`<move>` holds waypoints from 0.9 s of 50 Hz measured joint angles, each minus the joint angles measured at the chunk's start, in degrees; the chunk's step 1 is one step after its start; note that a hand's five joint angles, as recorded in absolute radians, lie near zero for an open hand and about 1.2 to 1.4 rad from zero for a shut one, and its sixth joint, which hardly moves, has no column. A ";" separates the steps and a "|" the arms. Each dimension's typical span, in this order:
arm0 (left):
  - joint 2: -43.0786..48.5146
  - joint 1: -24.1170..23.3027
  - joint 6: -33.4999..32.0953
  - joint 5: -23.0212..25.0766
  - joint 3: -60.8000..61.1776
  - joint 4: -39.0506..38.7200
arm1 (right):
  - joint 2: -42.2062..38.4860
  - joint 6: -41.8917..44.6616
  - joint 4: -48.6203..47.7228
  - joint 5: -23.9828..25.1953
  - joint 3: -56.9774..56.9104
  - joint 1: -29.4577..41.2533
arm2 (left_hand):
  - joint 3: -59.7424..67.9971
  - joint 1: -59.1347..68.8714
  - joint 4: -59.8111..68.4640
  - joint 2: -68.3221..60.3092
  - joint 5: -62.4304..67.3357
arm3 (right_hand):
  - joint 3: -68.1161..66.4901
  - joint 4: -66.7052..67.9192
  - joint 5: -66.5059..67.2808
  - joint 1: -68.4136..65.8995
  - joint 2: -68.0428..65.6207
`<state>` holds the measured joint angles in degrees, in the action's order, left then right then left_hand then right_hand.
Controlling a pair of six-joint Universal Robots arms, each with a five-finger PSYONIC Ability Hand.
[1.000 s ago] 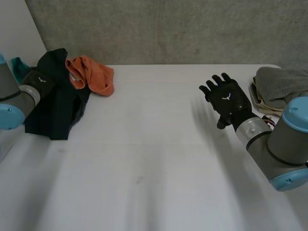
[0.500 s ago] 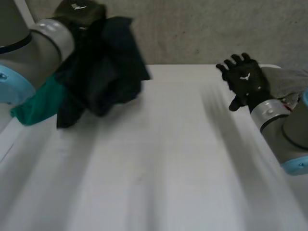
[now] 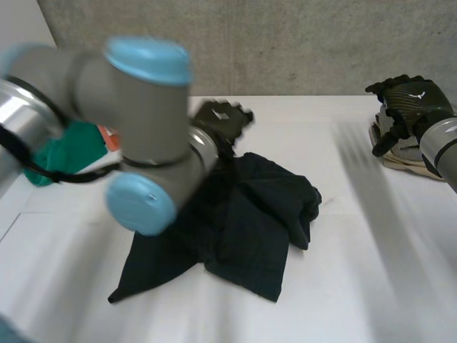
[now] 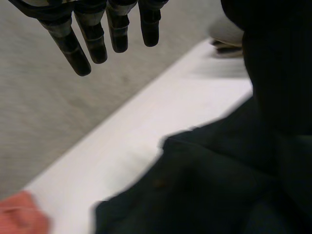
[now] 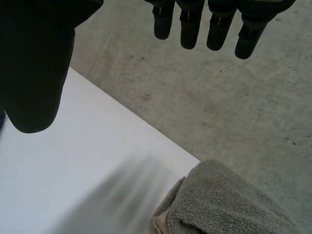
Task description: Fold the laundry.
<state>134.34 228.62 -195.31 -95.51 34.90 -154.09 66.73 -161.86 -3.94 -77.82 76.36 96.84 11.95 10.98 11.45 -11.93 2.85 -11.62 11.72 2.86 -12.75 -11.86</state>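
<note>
Where concrete wall (image 3: 285, 43) rises, white table (image 3: 357, 286) holds dark garment (image 3: 243, 221).

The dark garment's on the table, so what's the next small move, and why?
Probably close the left hand on the far edge of the dark garment to start spreading it flat. The garment lies bunched on the table, the open left hand is right at that edge, and the open right hand is far off above the folded towels.
</note>
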 measured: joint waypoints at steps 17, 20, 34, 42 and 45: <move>-27.55 11.97 -5.26 0.80 38.65 -5.77 | -0.60 11.70 11.54 6.68 0.77 7.67 | 0.00 0.00 0.00 0.24 0.00 | 0.00 0.00 0.00 0.00 0.00; -28.72 10.76 -6.59 1.93 45.18 -10.33 | -2.90 16.55 11.94 8.72 0.33 8.13 | 0.00 0.00 0.00 0.24 0.00 | -0.01 0.00 0.00 0.00 0.00; -19.86 -3.11 -9.35 0.94 47.17 -32.68 | -15.94 22.89 8.80 12.34 -5.28 8.22 | 0.00 0.00 0.00 0.24 0.00 | -0.02 0.01 0.00 0.00 -0.02; -11.17 -6.09 -11.46 -0.17 37.70 -32.75 | -18.40 19.51 4.20 11.97 -4.10 8.78 | 1.24 1.97 1.52 -1.12 0.85 | -3.75 3.47 2.70 -1.99 -3.46; -8.28 -6.40 -11.57 -0.16 34.32 -30.35 | -19.25 17.92 1.73 11.23 -3.52 9.11 | 9.58 12.17 10.31 -9.61 9.02 | -6.53 6.18 5.40 -5.07 -5.84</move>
<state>126.05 222.22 -206.88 -95.67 69.21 -184.44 47.47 -143.95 -2.22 -66.60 72.84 105.95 21.53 23.15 21.77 -21.54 11.87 -18.15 17.90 8.26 -17.82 -17.69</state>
